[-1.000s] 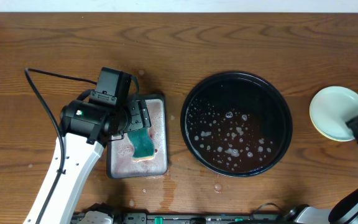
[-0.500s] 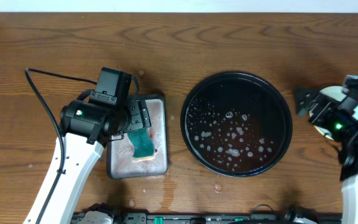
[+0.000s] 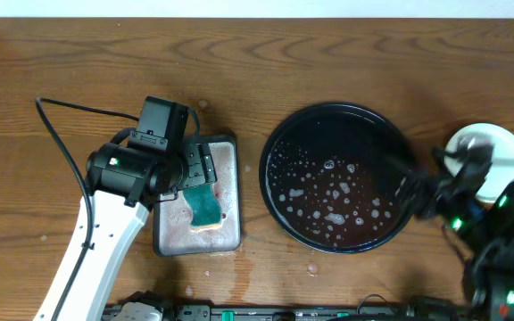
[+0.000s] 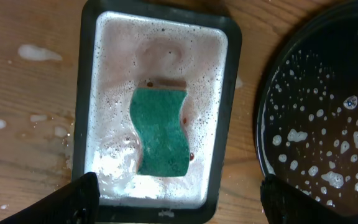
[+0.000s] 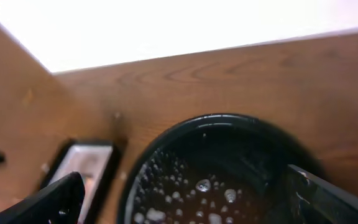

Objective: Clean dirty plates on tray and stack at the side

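The black tray sits at mid-table, wet with foam flecks and holding no plates; it also shows in the left wrist view and the right wrist view. The plates are stacked on the wood to the tray's right, a pale mint one on top, partly hidden by my right arm. My right gripper is blurred over the tray's right rim; in its own view it is open and empty. My left gripper hovers open and empty over a green sponge.
The sponge lies in a rectangular grey metal tray full of pinkish foam, left of the black tray; this tray shows in both wrist views. Foam drops dot the wood. A black cable trails at left.
My right arm swung from the plate stack at the right edge leftward to the black tray's right rim. The left arm and the sponge have not moved.
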`<act>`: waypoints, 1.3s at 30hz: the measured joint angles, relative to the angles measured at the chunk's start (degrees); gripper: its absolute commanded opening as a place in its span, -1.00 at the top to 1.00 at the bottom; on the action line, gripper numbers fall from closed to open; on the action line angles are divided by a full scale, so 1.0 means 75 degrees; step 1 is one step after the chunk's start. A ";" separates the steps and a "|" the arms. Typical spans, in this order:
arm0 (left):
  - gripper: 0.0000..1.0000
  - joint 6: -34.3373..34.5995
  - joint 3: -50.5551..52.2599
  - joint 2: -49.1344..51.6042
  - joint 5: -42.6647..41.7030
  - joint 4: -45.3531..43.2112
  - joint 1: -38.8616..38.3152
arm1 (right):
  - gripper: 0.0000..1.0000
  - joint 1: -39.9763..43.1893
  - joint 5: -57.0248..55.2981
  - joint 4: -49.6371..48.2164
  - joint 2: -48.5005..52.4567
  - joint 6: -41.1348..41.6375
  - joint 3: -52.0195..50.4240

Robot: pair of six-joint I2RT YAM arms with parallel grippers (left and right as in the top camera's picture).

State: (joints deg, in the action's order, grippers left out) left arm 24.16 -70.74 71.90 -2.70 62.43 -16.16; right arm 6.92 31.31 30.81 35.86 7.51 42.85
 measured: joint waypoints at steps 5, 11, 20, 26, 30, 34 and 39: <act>-0.67 0.0000 0.0000 0.0000 0.0000 0.0000 0.0000 | -0.99 -0.0653 -0.0702 -0.0615 -0.1760 -0.0685 -0.1629; -0.66 0.0000 0.0000 0.0000 0.0000 -0.0003 0.0000 | -0.98 -0.0764 -0.1186 -0.1349 -0.3614 -0.0930 -0.3579; -0.67 0.0000 0.0000 0.0000 0.0003 0.0000 0.0000 | -0.99 -0.0991 -0.1370 -0.2745 -0.4619 -0.1046 -0.5231; -0.67 0.0000 0.0000 0.0000 0.0000 0.0000 0.0000 | -0.99 -0.1043 -0.1440 -0.3722 -0.4701 -0.1093 -0.5505; -0.66 0.0000 0.0000 0.0000 0.0003 0.0000 0.0000 | -0.99 -0.1163 -0.1472 -0.3748 -0.4695 -0.1093 -0.5639; -0.66 0.0000 0.0000 0.0000 0.0000 0.0000 0.0000 | -0.99 -0.1198 -0.1498 -0.3759 -0.4698 -0.1093 -0.5639; -0.66 0.0000 0.0000 0.0000 0.0000 0.0000 0.0000 | -0.99 -0.1198 -0.1510 -0.3756 -0.4698 -0.1093 -0.5639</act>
State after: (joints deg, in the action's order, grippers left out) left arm 24.16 -70.74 71.90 -2.70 62.43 -16.16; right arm -2.07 19.99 2.63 0.62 -0.69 0.56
